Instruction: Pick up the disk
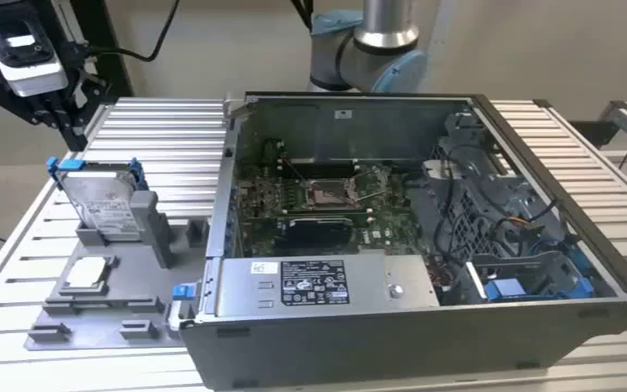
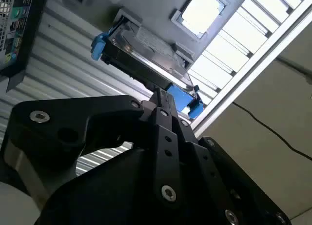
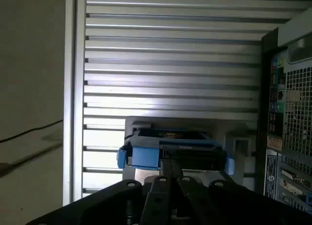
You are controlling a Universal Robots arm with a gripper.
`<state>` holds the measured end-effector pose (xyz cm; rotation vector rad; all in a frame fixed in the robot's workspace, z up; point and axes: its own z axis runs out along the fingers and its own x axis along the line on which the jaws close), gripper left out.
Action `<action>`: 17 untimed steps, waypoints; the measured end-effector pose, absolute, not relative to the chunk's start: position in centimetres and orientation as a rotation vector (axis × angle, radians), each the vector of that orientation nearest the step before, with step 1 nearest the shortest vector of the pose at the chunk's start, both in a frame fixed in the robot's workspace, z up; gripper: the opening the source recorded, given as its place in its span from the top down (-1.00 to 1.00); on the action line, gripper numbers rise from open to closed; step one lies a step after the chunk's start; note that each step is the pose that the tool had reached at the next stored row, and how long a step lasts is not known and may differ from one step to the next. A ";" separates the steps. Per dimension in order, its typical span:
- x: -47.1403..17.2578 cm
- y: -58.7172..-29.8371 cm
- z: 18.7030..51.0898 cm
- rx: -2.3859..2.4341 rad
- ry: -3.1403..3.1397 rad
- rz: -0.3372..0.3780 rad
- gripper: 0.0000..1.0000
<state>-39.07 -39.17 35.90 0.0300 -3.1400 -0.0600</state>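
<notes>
- Where the ribbed aluminium table [image 1: 150, 131] stands before a pale wall, one open computer case [image 1: 401, 335] lies beside one grey holder [image 1: 85, 314].
- One disk [image 1: 104, 200] stands upright in that holder, its blue frame uppermost; one square chip [image 1: 87, 272] lies near it.
- One gripper [image 1: 65, 122] hovers above the disk, fingers pressed together, holding nothing.

Bright, even light; glare whitens the table slats [image 2: 253, 30]; soft shadows.

The arm [image 1: 388, 20] is a silver-grey tube meeting pale blue rounded joint caps [image 1: 392, 73]. Its gripper [image 2: 160, 94] is matte black, built of angular linked plates dotted with small silver screw heads [image 2: 39, 116]. A silver-white camera block [image 1: 22, 51] with black cables [image 1: 128, 54] sits at the wrist
</notes>
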 end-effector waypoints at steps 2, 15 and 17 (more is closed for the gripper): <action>-39.1 -39.2 35.9 0.030 -3.140 -0.060 1.00; -39.4 -39.2 35.9 0.030 -3.140 -0.060 1.00; -39.8 -39.2 35.9 0.030 -3.140 -0.060 1.00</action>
